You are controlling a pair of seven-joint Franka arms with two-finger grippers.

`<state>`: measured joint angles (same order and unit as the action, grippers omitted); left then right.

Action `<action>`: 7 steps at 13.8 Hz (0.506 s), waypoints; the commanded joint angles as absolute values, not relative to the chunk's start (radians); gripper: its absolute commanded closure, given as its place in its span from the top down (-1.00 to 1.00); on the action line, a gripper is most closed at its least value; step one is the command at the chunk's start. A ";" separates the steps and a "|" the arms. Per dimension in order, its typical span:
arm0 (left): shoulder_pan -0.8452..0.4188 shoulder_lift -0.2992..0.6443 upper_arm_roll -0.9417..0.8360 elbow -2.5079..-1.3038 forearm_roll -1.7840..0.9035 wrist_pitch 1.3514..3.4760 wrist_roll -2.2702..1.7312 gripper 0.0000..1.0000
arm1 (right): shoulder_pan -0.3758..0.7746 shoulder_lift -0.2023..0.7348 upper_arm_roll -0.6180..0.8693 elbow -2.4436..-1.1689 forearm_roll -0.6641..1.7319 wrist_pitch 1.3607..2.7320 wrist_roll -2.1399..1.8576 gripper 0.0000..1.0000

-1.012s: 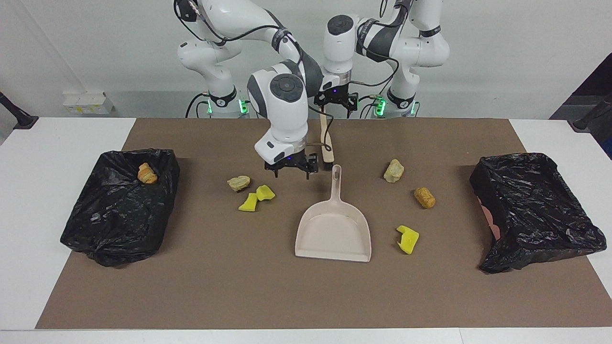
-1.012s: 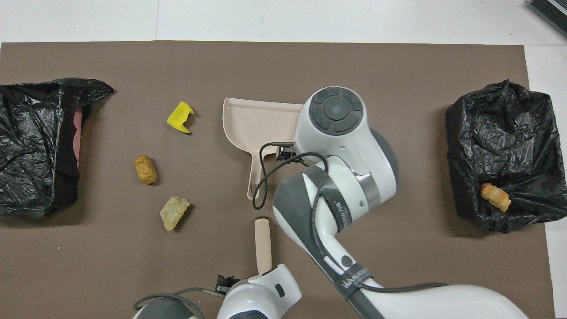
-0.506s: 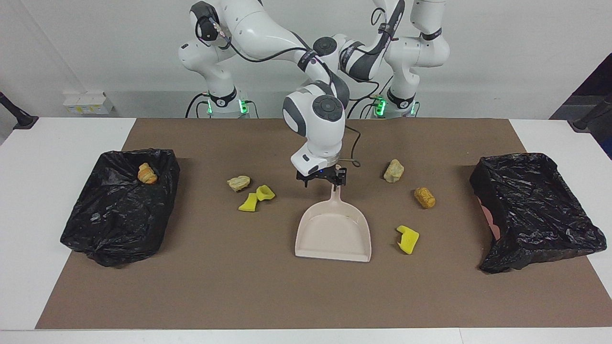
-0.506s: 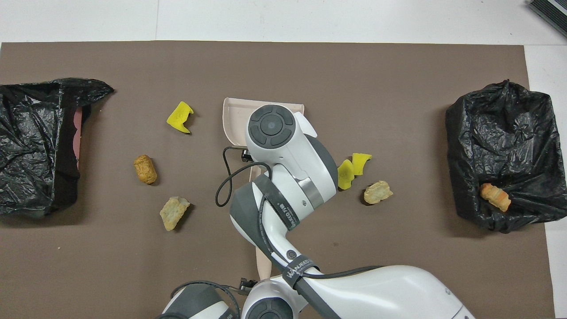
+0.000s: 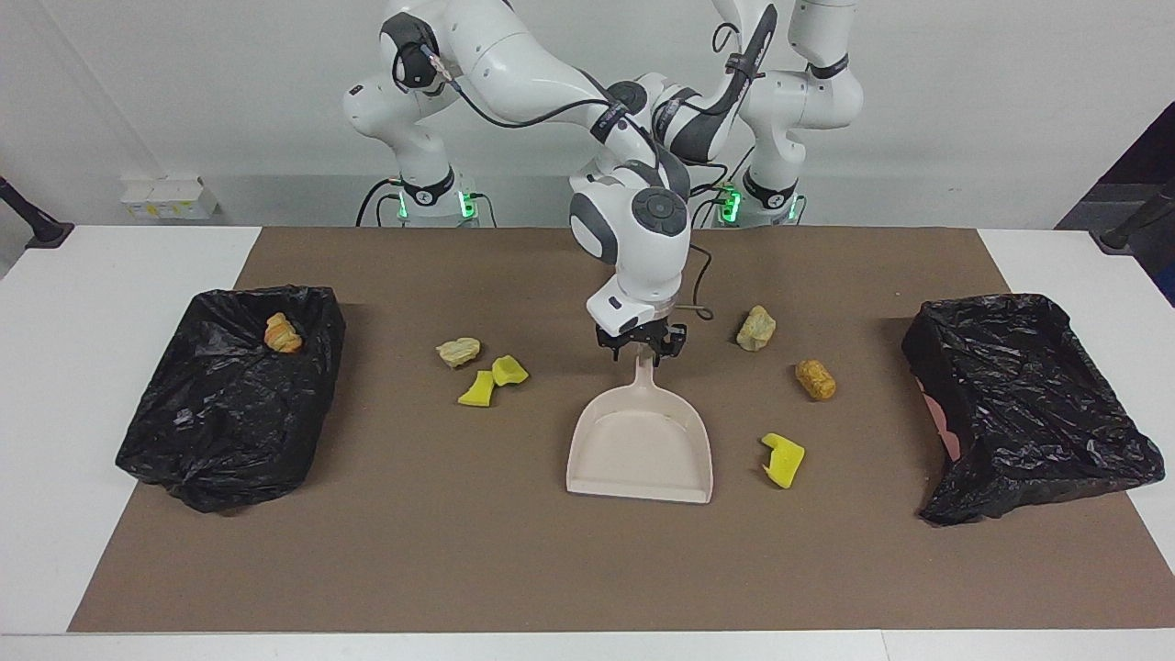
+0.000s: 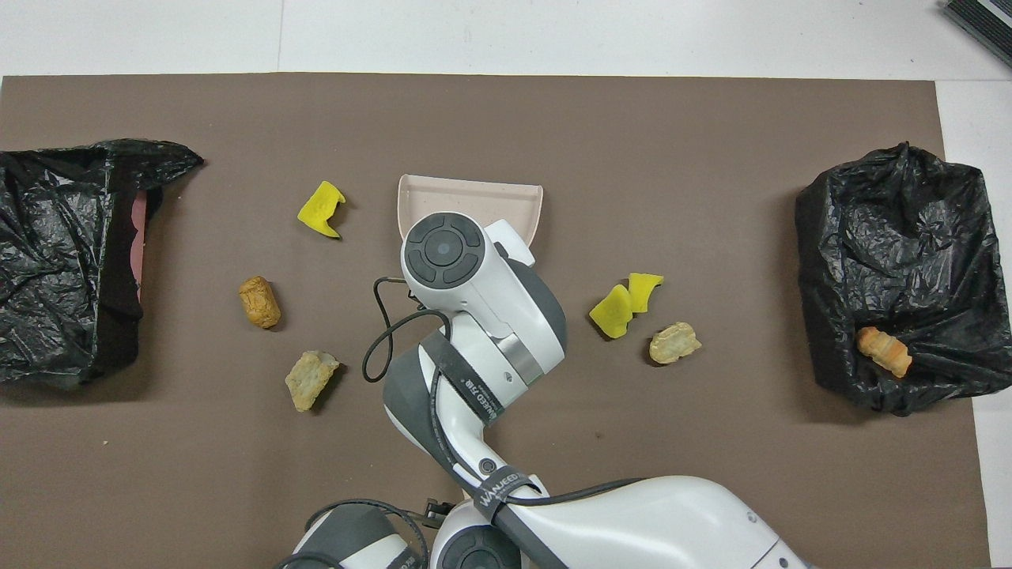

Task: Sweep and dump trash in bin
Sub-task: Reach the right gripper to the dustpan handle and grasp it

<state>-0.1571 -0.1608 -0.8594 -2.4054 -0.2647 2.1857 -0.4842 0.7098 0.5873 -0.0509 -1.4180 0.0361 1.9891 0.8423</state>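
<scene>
Facing view: the right pincer (image 5: 643,349) is down at the tip of the beige dustpan's (image 5: 640,450) handle, at 12 o'clock from the pan's tray. It looks set around the handle, but I cannot tell whether it is gripping it or merely poised on it. The left pincer is hidden by the right arm, so I cannot tell its state.

The trash lies on the table's brown mat (image 5: 459,551). A cream lump (image 5: 458,351) and two yellow pieces (image 5: 493,380) sit at 10 o'clock from the tray. A tan lump (image 5: 755,328) and an orange-brown one (image 5: 815,379) are at 2 o'clock, and a yellow piece (image 5: 783,459) is just beside the tray at 3 o'clock. Another lump (image 5: 283,333) rests in the black-lined bin (image 5: 229,413) at the right arm's end. A second bin (image 5: 1019,395) stands at the left arm's end.

In the overhead view the right arm covers the handle and most of the tray.
</scene>
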 commanded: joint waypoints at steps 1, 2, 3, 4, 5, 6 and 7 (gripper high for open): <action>-0.166 -0.160 -0.850 -2.396 -0.275 2.165 -0.488 1.00 | 0.724 0.604 -0.057 -1.394 -0.001 1.949 0.865 -1.00; -0.166 -0.161 -0.850 -2.398 -0.275 2.146 -0.486 0.98 | 0.716 0.600 -0.057 -1.390 -0.003 1.939 0.859 -1.00; -0.166 -0.163 -0.850 -2.398 -0.275 2.137 -0.486 0.82 | 0.712 0.592 -0.058 -1.388 -0.002 1.933 0.853 -1.00; -0.166 -0.164 -0.850 -2.398 -0.275 2.122 -0.486 0.58 | 0.698 0.575 -0.060 -1.388 0.002 1.930 0.836 -1.00; -0.166 -0.167 -0.850 -2.398 -0.275 2.100 -0.488 0.39 | 0.678 0.554 -0.058 -1.390 0.005 1.921 0.813 -1.00; -0.169 -0.172 -0.850 -2.401 -0.276 2.086 -0.500 0.27 | 0.664 0.531 -0.058 -1.390 0.011 1.910 0.792 -1.00; -0.169 -0.170 -0.850 -2.402 -0.276 2.086 -0.503 0.25 | 0.646 0.506 -0.058 -1.396 0.037 1.905 0.766 -1.00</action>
<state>-0.1571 -0.1604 -0.8577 -2.4028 -0.2647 2.1158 -0.4863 0.6841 0.5624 -0.0650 -1.3927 0.0187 1.9418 0.8187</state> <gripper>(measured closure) 0.300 0.665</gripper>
